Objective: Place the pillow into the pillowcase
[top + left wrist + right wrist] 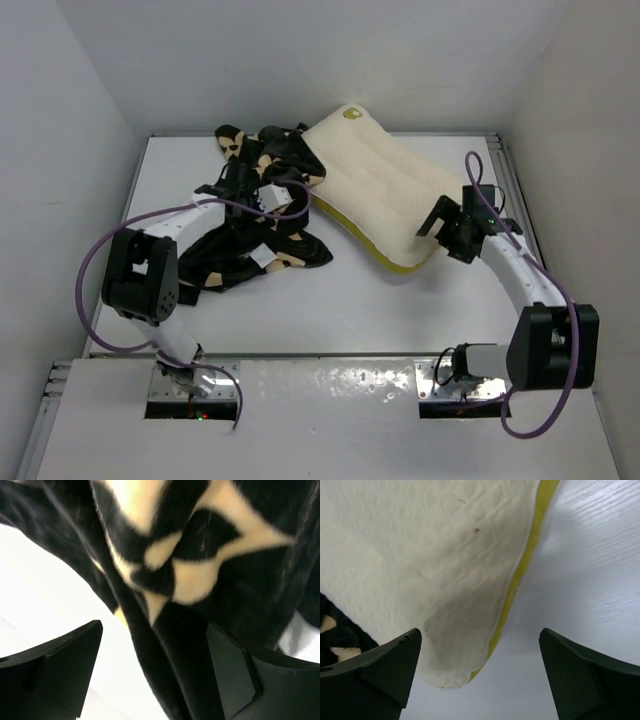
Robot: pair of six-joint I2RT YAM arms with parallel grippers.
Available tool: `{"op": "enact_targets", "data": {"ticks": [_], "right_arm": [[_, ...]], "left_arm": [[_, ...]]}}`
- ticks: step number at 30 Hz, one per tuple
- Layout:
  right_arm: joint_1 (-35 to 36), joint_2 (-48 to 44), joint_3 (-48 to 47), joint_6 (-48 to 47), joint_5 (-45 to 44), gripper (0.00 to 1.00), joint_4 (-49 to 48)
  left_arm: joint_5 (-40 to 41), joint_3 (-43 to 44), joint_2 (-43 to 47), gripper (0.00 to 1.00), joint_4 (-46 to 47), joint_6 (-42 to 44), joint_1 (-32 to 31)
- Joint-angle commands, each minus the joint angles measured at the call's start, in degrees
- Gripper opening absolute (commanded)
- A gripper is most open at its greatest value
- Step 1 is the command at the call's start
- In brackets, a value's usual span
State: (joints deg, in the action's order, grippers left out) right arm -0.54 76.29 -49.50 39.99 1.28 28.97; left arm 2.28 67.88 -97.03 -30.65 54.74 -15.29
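The cream quilted pillow [378, 190] with yellow piping lies slanted at the back middle of the table. Its near right corner shows in the right wrist view [445, 580]. My right gripper [440, 232] is open at that corner, and in its own view [480, 632] the corner lies between the fingers, close to the left one, ungripped. The black pillowcase [262, 240] with tan motifs lies crumpled left of the pillow. My left gripper [268, 190] is over it. In the left wrist view [154, 627] the fingers stand wide apart with a fold of pillowcase [200, 555] between them, against the right finger.
The white table [350, 310] has grey walls at the back and on both sides. A raised rail [515, 200] runs along its right edge beside the right arm. Purple cables [100, 260] loop off both arms.
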Motion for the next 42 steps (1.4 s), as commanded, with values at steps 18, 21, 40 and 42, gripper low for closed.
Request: {"op": "enact_targets", "data": {"ticks": [18, 21, 40, 42], "right_arm": [[-16.6, 1.0, 18.4, 22.0, 6.4, 0.00, -25.7], [-26.6, -6.8, 19.3, 15.6, 6.0, 0.00, -19.7], [1.7, 1.0, -23.8, -24.9, -14.6, 0.10, 0.6], [3.6, 1.5, -25.6, -22.7, -19.8, 0.00, -4.3]], "left_arm": [[-4.5, 7.8, -3.4, 0.00, 2.2, -23.3, 10.3], [-9.0, 13.1, -3.0, 0.00, -0.5, -28.4, 18.5], [-17.2, 13.4, 1.1, 0.00, -7.0, -28.8, 25.4], [-17.4, 15.0, 0.7, 0.00, -8.3, -28.8, 24.9]]}}
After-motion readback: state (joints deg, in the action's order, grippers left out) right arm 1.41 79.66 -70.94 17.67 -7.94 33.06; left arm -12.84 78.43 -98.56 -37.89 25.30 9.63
